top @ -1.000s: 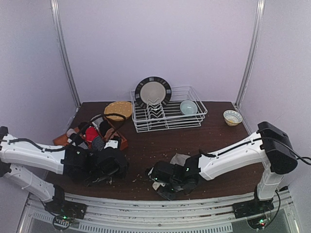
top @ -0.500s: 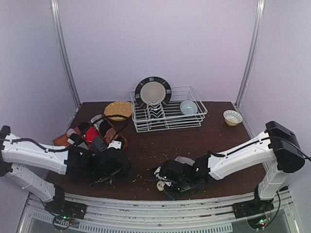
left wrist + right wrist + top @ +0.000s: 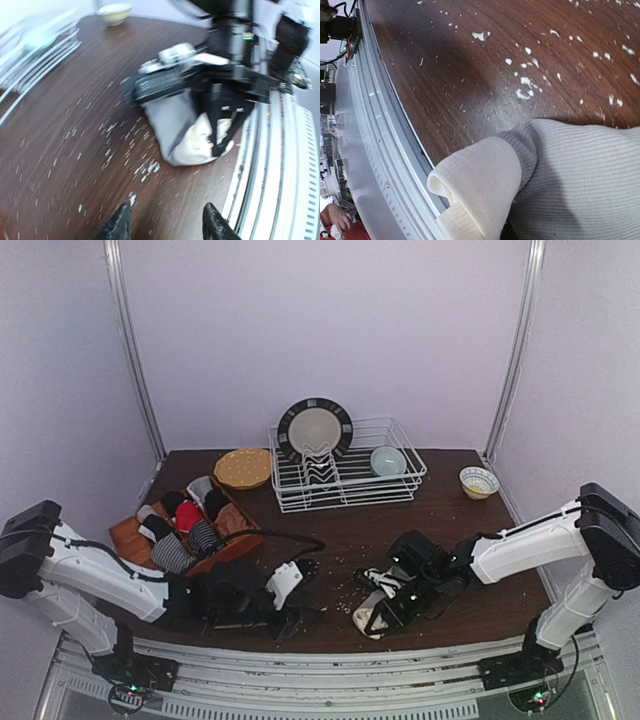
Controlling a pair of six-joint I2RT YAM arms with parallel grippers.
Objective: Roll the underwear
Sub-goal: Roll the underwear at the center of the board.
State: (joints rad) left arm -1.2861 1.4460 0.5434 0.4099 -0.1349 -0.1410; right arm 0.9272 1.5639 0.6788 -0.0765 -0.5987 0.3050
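The right fingers [image 3: 218, 117] pinch the grey-beige underwear [image 3: 182, 132], a ribbed bundle with a cream edge curled over at one end. It lies on the surface [image 3: 65, 125] directly beneath them, near the front rail. The left fingers [image 3: 119, 226] are spread with nothing between them, pointing at that bundle from just short of it. The other underwear [image 3: 185, 525] is bunched together well behind the left fingers.

Dish rack [image 3: 346, 486], plate [image 3: 315, 429], crumb-strewn table [image 3: 420, 522]
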